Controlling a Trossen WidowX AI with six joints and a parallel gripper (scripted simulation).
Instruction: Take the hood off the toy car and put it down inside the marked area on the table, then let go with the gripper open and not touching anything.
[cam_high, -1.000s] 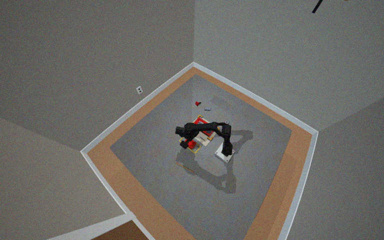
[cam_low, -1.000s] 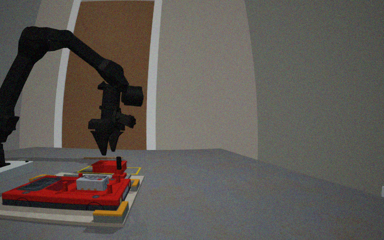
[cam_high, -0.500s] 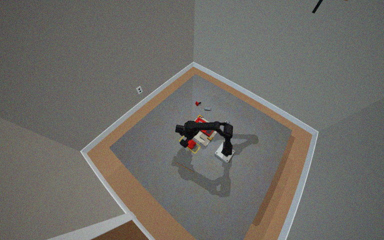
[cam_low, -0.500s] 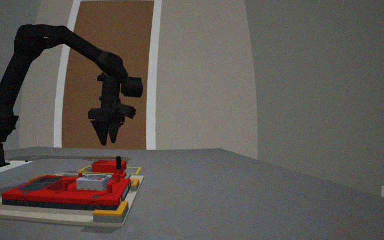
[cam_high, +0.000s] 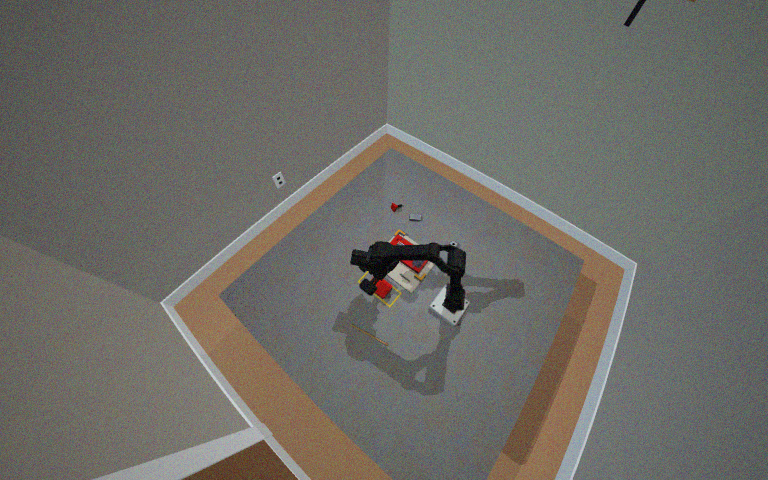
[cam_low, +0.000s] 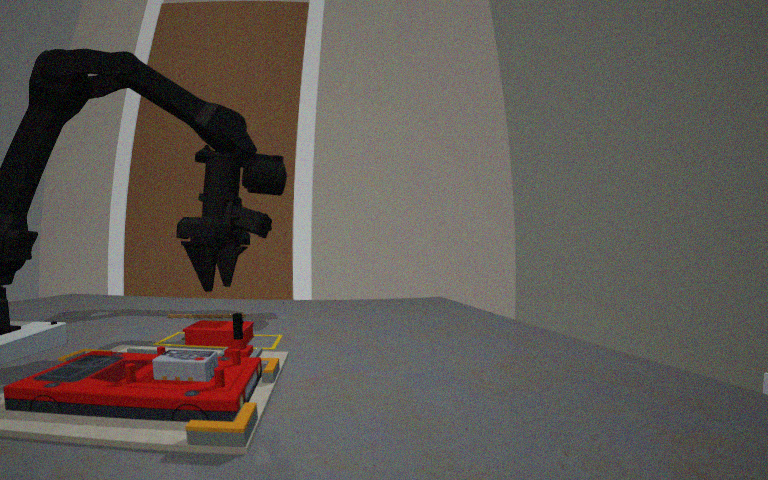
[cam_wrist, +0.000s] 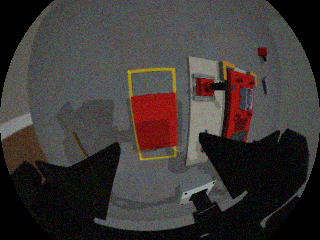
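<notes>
In the exterior view the toy car (cam_low: 133, 382) sits nearest, red, on a pale board (cam_low: 135, 433) with yellow corner blocks; its front bay is uncovered, showing a grey block (cam_low: 184, 365); just beyond it the red hood (cam_low: 218, 333) lies flat on the table (cam_low: 453, 384) inside the yellow marked area (cam_low: 269, 341), a short black peg standing at its edge; above, well apart from the hood, the gripper (cam_low: 215, 277) hangs with fingers spread wide, holding nothing, touching nothing; the wrist view shows the hood (cam_wrist: 154, 122) within the yellow outline (cam_wrist: 152, 71).
</notes>
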